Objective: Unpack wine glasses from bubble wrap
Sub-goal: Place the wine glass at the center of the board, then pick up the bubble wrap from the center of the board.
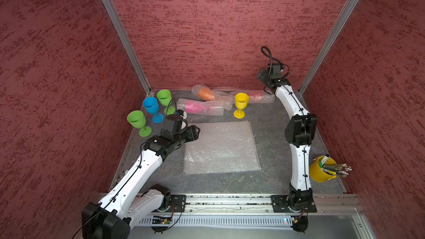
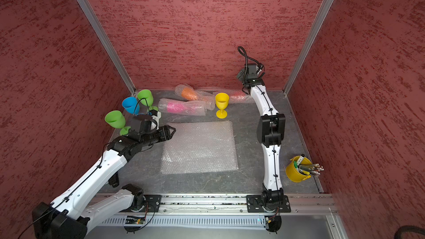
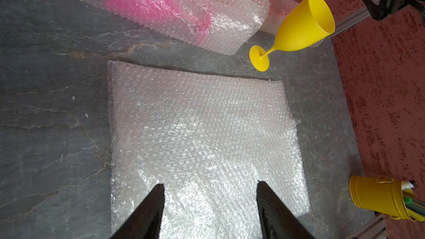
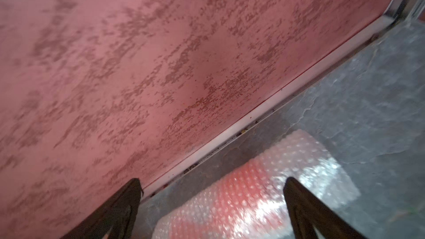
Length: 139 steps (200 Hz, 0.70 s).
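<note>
Along the back wall, both top views show us 3 wrapped goblets, the pink roll (image 1: 200, 107), the orange roll (image 1: 207, 94) and the red roll (image 1: 258, 96). The yellow goblet (image 1: 241, 103) stands upright just before them, and the blue goblet (image 1: 151, 106), near green goblet (image 1: 137, 120) and far green goblet (image 1: 164, 97) stand upright at the far-left corner. The left wrist view shows us the left gripper (image 3: 210, 183) with its fingers moderately apart and empty over the flat bubble wrap sheet (image 3: 202, 123) lying mid-table. Only the right wrist view shows the right gripper (image 4: 212, 179) spread wide, holding nothing, above the red roll beside the wall.
</note>
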Tool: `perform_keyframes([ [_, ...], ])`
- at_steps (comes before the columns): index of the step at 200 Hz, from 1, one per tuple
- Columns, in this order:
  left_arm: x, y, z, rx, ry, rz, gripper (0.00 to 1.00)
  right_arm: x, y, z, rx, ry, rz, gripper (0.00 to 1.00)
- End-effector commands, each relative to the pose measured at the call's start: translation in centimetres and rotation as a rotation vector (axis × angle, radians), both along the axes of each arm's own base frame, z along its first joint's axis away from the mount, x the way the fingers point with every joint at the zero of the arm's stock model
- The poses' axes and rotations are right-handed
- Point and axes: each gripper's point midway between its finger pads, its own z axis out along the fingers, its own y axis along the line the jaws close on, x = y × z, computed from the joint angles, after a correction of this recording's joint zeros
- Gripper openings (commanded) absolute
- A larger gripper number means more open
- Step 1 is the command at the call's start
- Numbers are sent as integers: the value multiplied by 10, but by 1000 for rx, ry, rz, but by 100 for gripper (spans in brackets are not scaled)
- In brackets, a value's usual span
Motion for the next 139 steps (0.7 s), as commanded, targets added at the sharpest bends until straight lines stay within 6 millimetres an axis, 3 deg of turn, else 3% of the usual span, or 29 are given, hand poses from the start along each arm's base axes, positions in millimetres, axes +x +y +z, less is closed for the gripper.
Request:
perform_keyframes([
  [1,2,0,-4,-9,6,2,64,-25,-2,-44,214,217,-125,99],
  [37,4,3,-8,-1,17,12,64,-31,6,-84,397,289,-170,99],
  [98,5,3,-8,-7,22,15,63,-38,9,-70,439,289,-181,99],
  [139,6,4,-10,-2,27,21,62,-35,17,-83,535,310,-215,99],
])
